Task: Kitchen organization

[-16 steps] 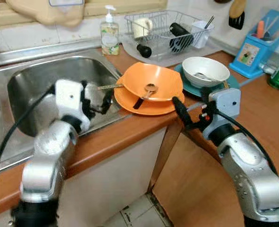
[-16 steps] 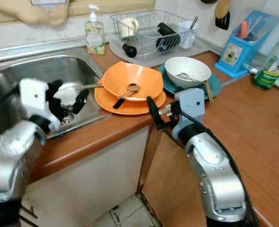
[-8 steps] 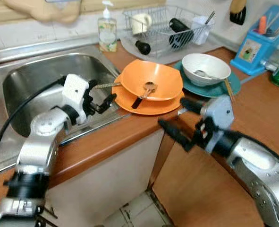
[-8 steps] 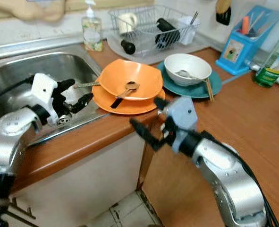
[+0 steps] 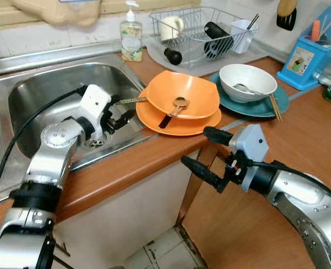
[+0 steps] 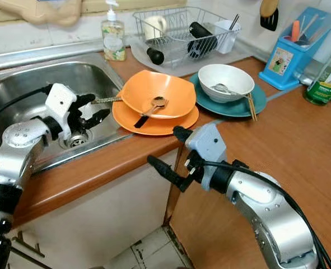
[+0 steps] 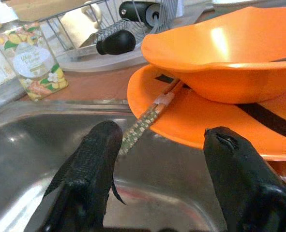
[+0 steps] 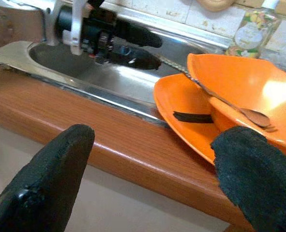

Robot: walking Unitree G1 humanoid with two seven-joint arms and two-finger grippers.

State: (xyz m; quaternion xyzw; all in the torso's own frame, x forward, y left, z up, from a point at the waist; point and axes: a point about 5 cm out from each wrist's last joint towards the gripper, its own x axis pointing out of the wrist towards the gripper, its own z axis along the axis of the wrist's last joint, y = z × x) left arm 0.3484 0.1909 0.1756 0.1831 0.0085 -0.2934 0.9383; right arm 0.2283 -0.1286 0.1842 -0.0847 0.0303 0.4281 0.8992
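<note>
A: Change since a second ago? Right claw (image 5: pixel 203 151) was up at the bench (image 5: pixel 154 154) edge by the orange plate (image 5: pixel 154 119), fingers already apart. Now it sits lower and further out, off the bench front, fingers spread wide, holding nothing

B: And the left?

A: Left claw (image 5: pixel 120 112) has pushed forward over the sink (image 5: pixel 36 89) toward the plate's rim. Fingers apart, empty. In the left wrist view the patterned handle (image 7: pixel 143 122) sticking out from under the orange bowl (image 7: pixel 220 48) lies between the two fingers, not yet touched

B: Meaning for the task?

A: My read: left arm is lining up to take that utensil; right has backed off to make room. Nothing lifted yet. Bowl sits on plate, spoon (image 5: pixel 176 104) in bowl, all at the bench edge beside the sink

B: Poses?

A: Left forearm reaches up across the sink front, wrist bent toward the plate. Right forearm comes in low from the right, claw pointing left in front of the bench edge
</note>
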